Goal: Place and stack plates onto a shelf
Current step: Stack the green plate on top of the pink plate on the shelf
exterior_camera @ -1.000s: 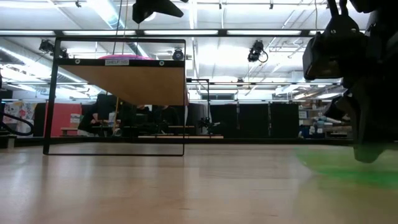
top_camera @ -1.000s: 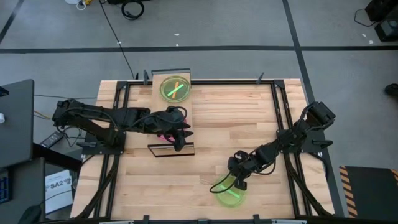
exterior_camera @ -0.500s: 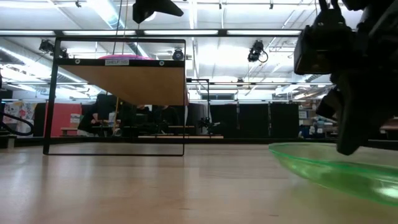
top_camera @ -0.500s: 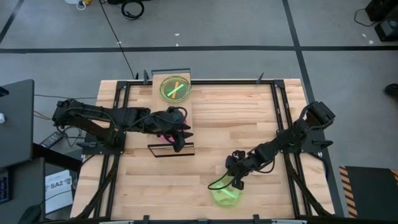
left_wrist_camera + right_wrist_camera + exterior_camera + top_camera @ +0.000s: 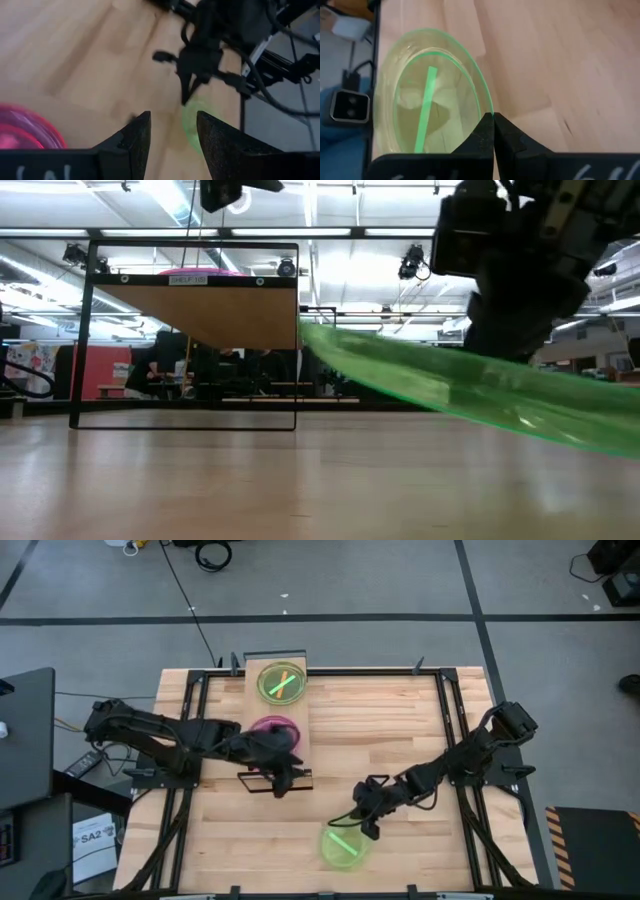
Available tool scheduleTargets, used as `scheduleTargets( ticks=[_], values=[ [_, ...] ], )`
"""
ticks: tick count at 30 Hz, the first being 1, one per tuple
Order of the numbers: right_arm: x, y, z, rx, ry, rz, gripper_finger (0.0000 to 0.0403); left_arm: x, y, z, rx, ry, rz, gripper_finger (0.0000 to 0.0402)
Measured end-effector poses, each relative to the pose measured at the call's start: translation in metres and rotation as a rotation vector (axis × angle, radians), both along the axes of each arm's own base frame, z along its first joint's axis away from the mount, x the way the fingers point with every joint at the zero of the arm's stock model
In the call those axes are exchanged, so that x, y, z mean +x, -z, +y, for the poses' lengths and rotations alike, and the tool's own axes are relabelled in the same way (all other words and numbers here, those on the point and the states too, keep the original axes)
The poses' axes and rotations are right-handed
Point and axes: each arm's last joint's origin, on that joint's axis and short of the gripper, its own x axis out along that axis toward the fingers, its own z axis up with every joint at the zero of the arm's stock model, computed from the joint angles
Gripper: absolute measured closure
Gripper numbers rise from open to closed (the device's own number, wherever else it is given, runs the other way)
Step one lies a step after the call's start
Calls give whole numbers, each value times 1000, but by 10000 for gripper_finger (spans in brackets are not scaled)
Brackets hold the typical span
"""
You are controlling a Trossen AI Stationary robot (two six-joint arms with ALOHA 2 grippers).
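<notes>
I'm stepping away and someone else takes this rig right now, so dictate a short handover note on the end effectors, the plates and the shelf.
Right end effector: shut on the rim of a round translucent green plastic plate, lifted and tilted off the slatted wooden tabletop near its front edge.
Left end effector: open, empty, at the shelf's near end.
Narrow light-wood shelf: holds a green plate with crossed stripes at the far end and a pink plate nearer the middle.
Done: those two spots are filled.
Left: carry the held green plate over and stack it on the shelf.
</notes>
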Motion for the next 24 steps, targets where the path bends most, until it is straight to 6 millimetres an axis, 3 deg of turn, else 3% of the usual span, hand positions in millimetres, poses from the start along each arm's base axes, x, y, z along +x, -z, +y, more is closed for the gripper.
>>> scheduleTargets(
  ticks=[9, 16, 24],
  values=[
    [8, -6, -6, 4, 59, -91, 400, -12, 12, -51, -104, 30, 92, 235],
    [16, -14, -9, 46, 89, -182, 400, -14, 34, -89, -198, -21, 172, 235],
    [22, -20, -14, 75, 111, -250, 400, -5, 61, -110, -304, -135, 268, 235]
  ],
)
